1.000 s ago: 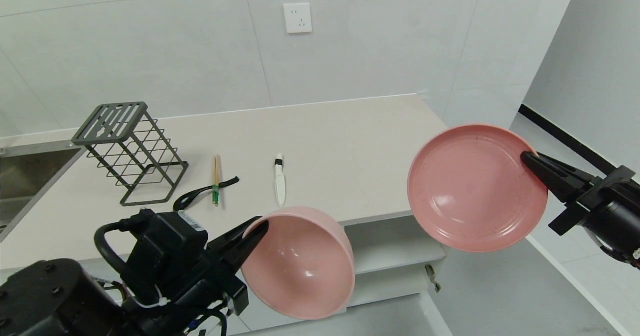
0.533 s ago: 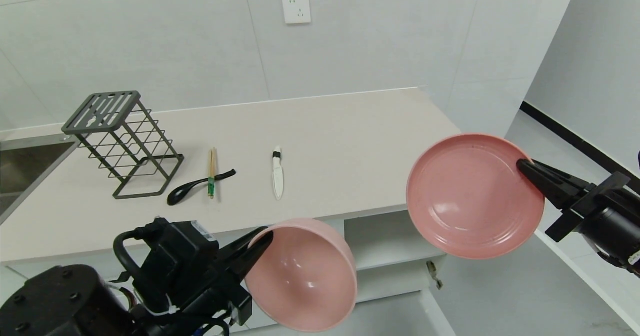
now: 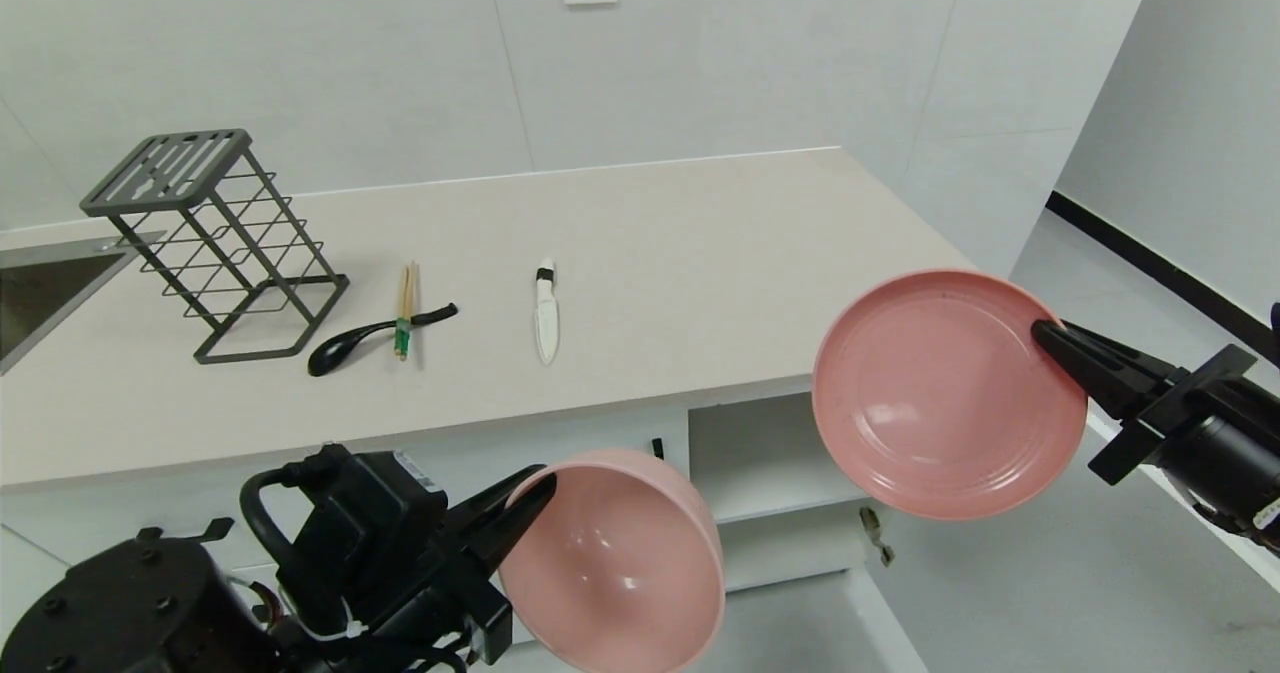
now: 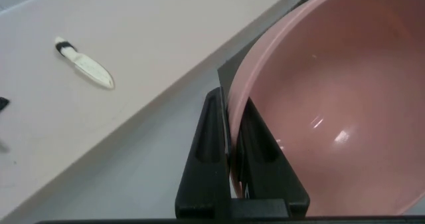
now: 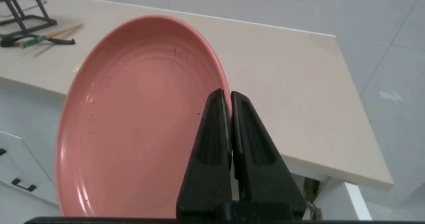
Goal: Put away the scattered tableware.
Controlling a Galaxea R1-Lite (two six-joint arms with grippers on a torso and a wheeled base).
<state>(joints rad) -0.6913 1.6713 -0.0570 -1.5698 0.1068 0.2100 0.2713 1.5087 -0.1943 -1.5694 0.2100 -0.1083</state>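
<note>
Countertop (image 3: 700, 243) is the biggest thing, stretching away ahead of both claws. An open cupboard shelf (image 3: 770, 458) sits under its front edge, pretty much between the two.

Wire rack (image 3: 215, 243) stands upright on the counter, well ahead of the left gripper (image 3: 538, 481) and off to its outer side.

Then the pink plate (image 3: 940, 393). The right gripper (image 3: 1042, 329) is pinched narrow on its rim and holds it up on edge in the air, in front of the counter's front edge near its right end, with the face turned back toward the robot.

Pink bowl (image 3: 620, 563) comes next, clamped by the rim in the left claw. It's tipped on its side below the counter's front edge, with the hollow facing back at the robot.

Small stuff: white knife (image 3: 545, 308), black spoon (image 3: 370, 333) and chopsticks (image 3: 405, 298) all lie on the counter ahead of the left claw. The knife and chopsticks have their long axes running away from it, and the chopsticks cross the spoon's handle.

My guess is that the shelf is where the dishes go. It lies inward of the plate and just beyond the bowl, and I can't tell which arm is nearer in depth. The plate would probably need tipping flat to slide in. The cutlery's on the left arm's side, but both claws are full, so it waits.
</note>
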